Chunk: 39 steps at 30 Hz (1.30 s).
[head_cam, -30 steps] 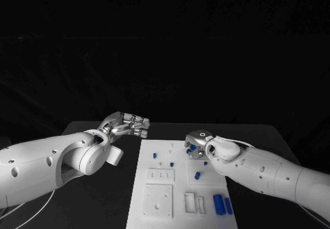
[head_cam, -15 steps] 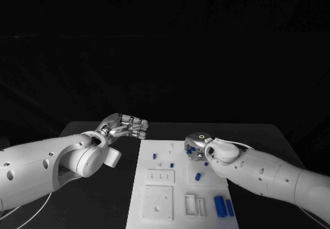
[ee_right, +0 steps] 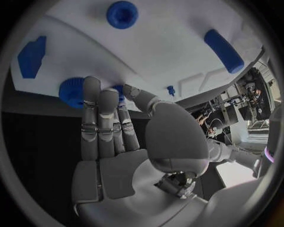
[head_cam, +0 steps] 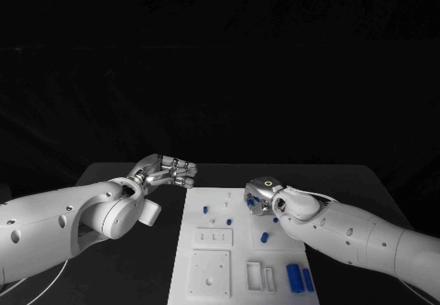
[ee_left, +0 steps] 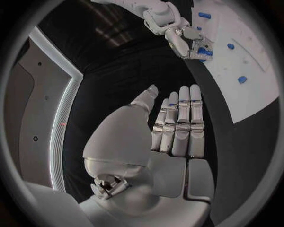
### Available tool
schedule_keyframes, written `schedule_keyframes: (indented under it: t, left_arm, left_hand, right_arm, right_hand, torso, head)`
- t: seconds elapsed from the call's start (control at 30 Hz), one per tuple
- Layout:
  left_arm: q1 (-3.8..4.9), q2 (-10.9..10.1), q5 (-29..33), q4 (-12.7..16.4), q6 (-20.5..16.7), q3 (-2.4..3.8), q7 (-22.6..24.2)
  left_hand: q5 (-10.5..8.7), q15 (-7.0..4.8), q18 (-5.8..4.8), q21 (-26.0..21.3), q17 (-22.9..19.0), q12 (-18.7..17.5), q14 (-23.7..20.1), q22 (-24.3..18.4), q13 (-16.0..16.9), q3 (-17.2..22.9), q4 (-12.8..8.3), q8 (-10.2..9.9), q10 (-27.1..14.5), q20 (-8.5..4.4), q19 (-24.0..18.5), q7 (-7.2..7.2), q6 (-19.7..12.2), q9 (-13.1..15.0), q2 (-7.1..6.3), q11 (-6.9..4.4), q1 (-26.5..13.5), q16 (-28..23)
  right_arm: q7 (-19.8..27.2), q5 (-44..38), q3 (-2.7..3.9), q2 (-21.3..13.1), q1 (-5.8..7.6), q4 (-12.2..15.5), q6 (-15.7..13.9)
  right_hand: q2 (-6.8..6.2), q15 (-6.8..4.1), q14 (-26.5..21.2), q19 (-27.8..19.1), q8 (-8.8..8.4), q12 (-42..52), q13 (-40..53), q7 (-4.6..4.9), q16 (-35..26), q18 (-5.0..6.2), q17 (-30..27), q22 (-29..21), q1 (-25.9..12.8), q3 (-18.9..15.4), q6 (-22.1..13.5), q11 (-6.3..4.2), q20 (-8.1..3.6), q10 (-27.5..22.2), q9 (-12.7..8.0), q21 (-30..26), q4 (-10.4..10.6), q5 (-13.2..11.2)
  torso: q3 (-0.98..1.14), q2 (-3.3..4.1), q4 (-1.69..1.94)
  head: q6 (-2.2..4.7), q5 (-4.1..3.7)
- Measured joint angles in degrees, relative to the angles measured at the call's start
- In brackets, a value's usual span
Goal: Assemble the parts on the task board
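Observation:
The white task board lies in the middle of the table with small blue parts on it: two cylinders at the near right and a short peg at mid-board. My right hand reaches down onto the board's far right edge. Its thumb and a finger pinch a small blue part beside a blue toothed wheel. My left hand hovers above the table left of the board, fingers straight and side by side, holding nothing.
The board also carries a round blue cap, a blue cylinder and a blue block near the right hand. White raised blocks and slots sit at the board's near end. Bare black table flanks both sides.
The left hand has drifted slightly lower and nearer. The right hand stays at the same blue parts on the far right edge.

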Motion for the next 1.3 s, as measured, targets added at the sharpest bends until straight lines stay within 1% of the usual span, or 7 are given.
schedule_keyframes:
  t: [0.17, 0.3, 0.47, 0.57, 0.93, 1.13, 1.3]
  left_arm:
    - [0.0, 0.0, -0.1, -0.1, 0.0, 0.0, 0.0]
    - [0.0, 0.0, -0.1, -0.2, 0.0, 0.0, -0.1]
    - [0.01, 0.0, -0.1, -0.3, 0.0, 0.0, -0.1]
    - [0.01, 0.0, -0.1, -0.3, 0.0, 0.0, -0.2]
    - [0.01, 0.1, -0.1, -0.4, 0.0, 0.0, -0.3]
    - [0.01, 0.2, -0.1, -0.4, 0.0, 0.01, -0.3]
    - [0.02, 0.2, -0.1, -0.4, 0.0, 0.01, -0.4]
  left_hand:
    - [0.0, 0.0, 0.0, 0.0, 0.0, 0.0, 0.0, -0.1, 0.0, 0.0, 0.0, 0.0, 0.0, 0.0, 0.0, -0.15, -0.2, 0.0, 0.0, 0.0, 0.0, 0.0]
    - [0.0, 0.16, 0.0, -0.2, 0.0, 0.0, -0.2, -0.2, 0.0, 0.0, 0.0, 0.0, 0.0, 0.0, 0.0, -0.19, -0.2, 0.0, 0.0, 0.0, 0.0, 0.0]
    - [0.0, 0.22, 0.0, -0.2, 0.0, 0.0, -0.2, -0.1, 0.0, 0.0, 0.0, 0.0, 0.0, 0.0, 0.0, -0.19, -0.2, 0.0, 0.0, 0.0, 0.0, 0.0]
    - [0.0, 0.22, 0.0, -0.2, 0.0, 0.0, -0.2, -0.1, 0.0, 0.0, 0.0, 0.0, 0.0, 0.0, 0.0, -0.19, -0.2, 0.0, 0.0, 0.0, 0.0, 0.0]
    - [0.0, 0.22, 0.0, -0.2, 0.0, 0.0, -0.2, -0.3, 0.0, 0.0, 0.0, 0.0, 0.0, 0.0, 0.0, -0.19, -0.2, 0.0, 0.0, 0.0, 0.0, 0.0]
    - [0.0, 0.22, -0.01, -0.2, 0.0, 0.0, -0.2, -0.3, 0.0, 0.0, 0.0, 0.0, 0.0, 0.0, 0.0, -0.19, -0.2, 0.0, 0.0, -0.01, 0.0, 0.0]
    - [0.0, 0.22, 0.0, -0.2, 0.0, 0.0, -0.2, -0.3, 0.0, 0.0, 0.0, 0.0, 0.0, 0.0, 0.0, -0.19, -0.2, 0.0, 0.0, -0.01, 0.0, 0.0]
  right_arm:
    - [-0.4, -0.2, -0.11, -0.3, -0.18, 0.9, -1.6]
    - [-0.9, -0.3, -0.13, -0.6, -0.47, 2.1, -2.9]
    - [-2.2, -0.7, 0.25, -0.4, -0.56, 3.2, -4.6]
    - [-3.2, -1.0, 0.4, 0.1, -0.41, 3.5, -5.6]
    - [-6.9, -2.7, 0.55, 2.3, 0.02, 3.9, -9.6]
    - [-8.4, -3.4, 0.57, 3.1, 0.2, 3.7, -11.2]
    - [-9.1, -3.8, 0.56, 3.9, 0.4, 3.1, -11.9]
  right_hand:
    - [0.56, -0.67, -0.1, -0.4, -0.3, -0.3, 0.0, -0.61, 0.5, -0.34, 0.1, 2.1, 0.6, 0.3, 1.8, 0.47, -0.8, 0.7, 0.3, 0.8, 0.0, -1.1]
    - [0.71, -0.95, -0.4, -0.5, -0.32, -0.1, 0.0, -0.87, 0.7, -0.48, 0.1, 3.3, 0.7, 0.3, 2.7, 0.86, -0.92, 1.1, 0.4, 0.8, 0.0, -1.2]
    - [0.71, -1.15, -0.2, -0.4, -0.32, 0.1, 0.0, -1.01, 1.1, -0.81, -0.3, 5.3, 0.7, 0.5, 3.0, 0.86, -1.23, 1.1, 0.4, 0.4, 0.0, -1.4]
    - [0.71, -1.15, -0.2, -0.3, -0.32, 0.1, 0.0, -1.05, 1.1, -0.5, -0.5, 6.3, 0.7, 0.7, 3.0, 0.86, -1.31, 1.1, 0.3, -0.4, 0.1, -1.4]
    - [0.11, -1.14, -0.2, 0.2, -0.33, 0.0, 0.0, -0.93, 1.4, -0.36, -1.0, 9.5, 1.3, 1.6, 3.3, 0.86, -1.42, 1.1, 0.1, -2.6, 0.5, -2.0]
    - [0.1, -1.14, -0.2, 0.7, -0.33, 0.0, 0.0, -0.93, 1.4, -0.23, -1.1, 10.3, 1.3, 1.7, 3.3, 0.85, -1.48, 1.1, 0.1, -3.3, 0.7, -2.1]
    - [0.09, -1.16, -0.2, 0.8, -0.33, 0.0, 0.0, -0.93, 1.4, -0.2, -1.2, 11.1, 1.3, 1.8, 3.3, 0.85, -1.37, 1.1, 0.1, -4.2, 0.7, -2.1]
  torso:
    - [0.05, 0.27, 0.05]
    - [0.07, 0.43, 0.05]
    - [0.08, 0.65, 0.09]
    - [0.1, 0.77, 0.12]
    - [0.12, 1.13, 0.28]
    - [0.12, 1.3, 0.28]
    - [0.21, 1.37, 0.21]
  head:
    - [0.26, 0.03]
    - [0.52, 0.2]
    - [0.95, 0.3]
    - [1.25, 0.35]
    - [2.16, 0.69]
    - [2.39, 1.16]
    - [2.43, 1.41]
